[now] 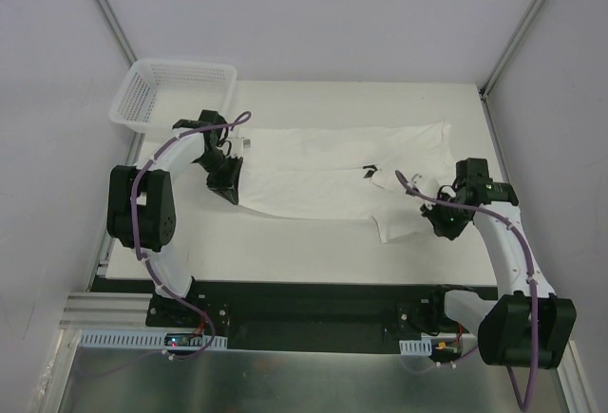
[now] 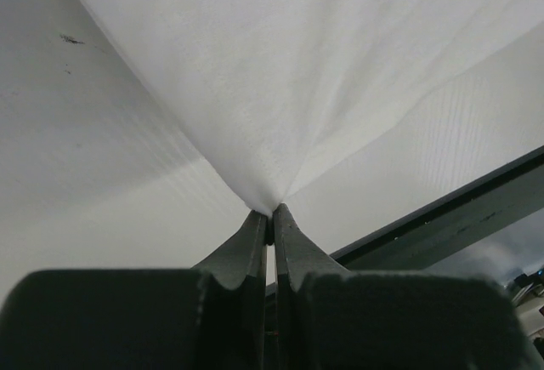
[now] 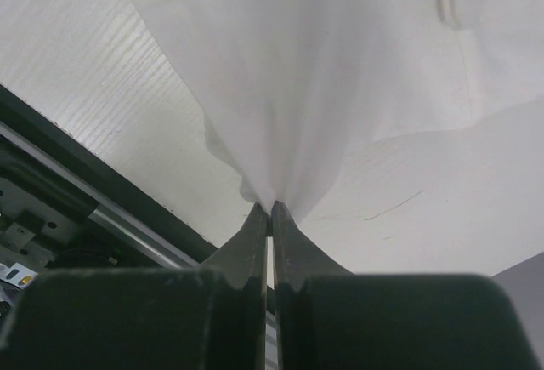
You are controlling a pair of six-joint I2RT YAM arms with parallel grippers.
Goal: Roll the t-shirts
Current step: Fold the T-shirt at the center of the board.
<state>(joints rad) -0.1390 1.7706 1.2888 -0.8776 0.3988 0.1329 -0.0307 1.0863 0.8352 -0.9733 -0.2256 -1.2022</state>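
— Basket (image 1: 176,90) comes first, at the far left corner of the counter (image 1: 285,261). What do we find beside it?
— Our left claw (image 2: 272,213), clenched on a pinch of the t-shirt (image 1: 323,171). In the wrist view the cloth fans up from between the jaws. It grips the shirt's left end, on the near side.
— And the shirt itself?
— It lies spread across the middle of the counter, lengthwise from left to right. The dark neck tag (image 1: 369,170) sits right of centre, and a sleeve sticks out toward us.
— Then at the right end?
— Our right claw (image 3: 270,208), likewise clenched on a gather of white fabric, near that sleeve.
— So we judge that we hold both ends in order to straighten or fold the shirt before rolling. How do we do that well?
— We think both claws should travel together, at one height, with the cloth taut between them but not stretched. If one leads, the edge may go slack and the fold land crooked.
— And the sleeve?
— We want it tucked inside the body so that we get an even strip. A loose sleeve would likely make a lumpy roll.
— What about the grip?
— Both pinches look thin, with only a little fabric between the jaws. We should lift gently, since a jerk could pull the cotton free.
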